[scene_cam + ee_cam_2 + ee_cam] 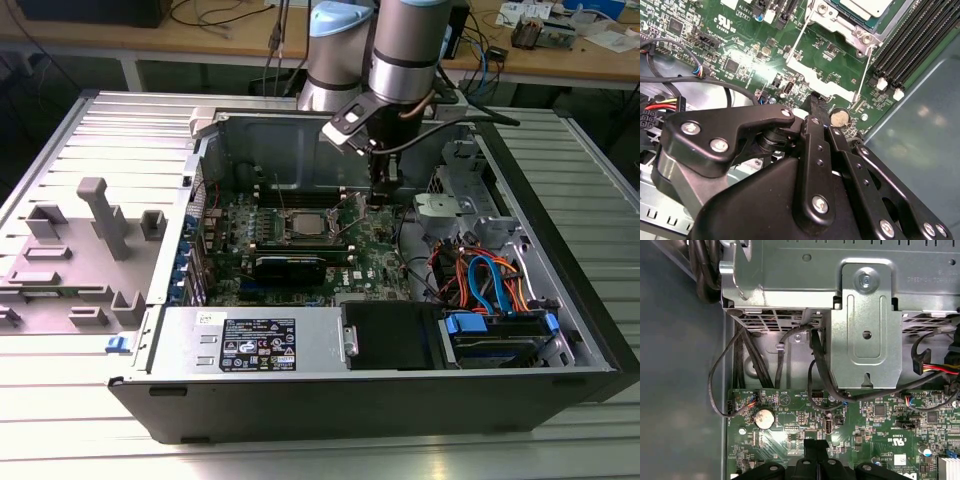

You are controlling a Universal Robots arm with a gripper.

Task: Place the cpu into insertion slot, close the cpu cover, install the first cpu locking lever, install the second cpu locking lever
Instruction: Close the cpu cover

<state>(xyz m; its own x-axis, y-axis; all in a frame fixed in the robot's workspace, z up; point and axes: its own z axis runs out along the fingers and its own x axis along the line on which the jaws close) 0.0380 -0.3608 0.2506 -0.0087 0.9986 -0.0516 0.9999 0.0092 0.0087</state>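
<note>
The cpu (303, 226) lies with its silver top up in the insertion slot (300, 238) on the green board, inside the open computer case. In the second wrist view, the cpu (865, 6) sits inside the slot's silvery metal rim (849, 27). I can tell the cpu cover apart from that rim. The open cpu cover, a thin-sided metal frame (796, 42) (866, 70), reaches from the socket toward my gripper (816, 100). My gripper (381, 200) hangs low over the board, toward the exterior view's right of the socket, shut and holding nothing. Its black tip (816, 444) is near a coin battery (764, 417).
Long black memory slots (912, 42) flank the socket. A metal drive cage (867, 325) and black cables (747, 360) stand close beside the gripper. Orange and blue cables (488, 280) and a power supply (255, 345) fill the case's front. A grey fixture (95, 235) stands outside the case.
</note>
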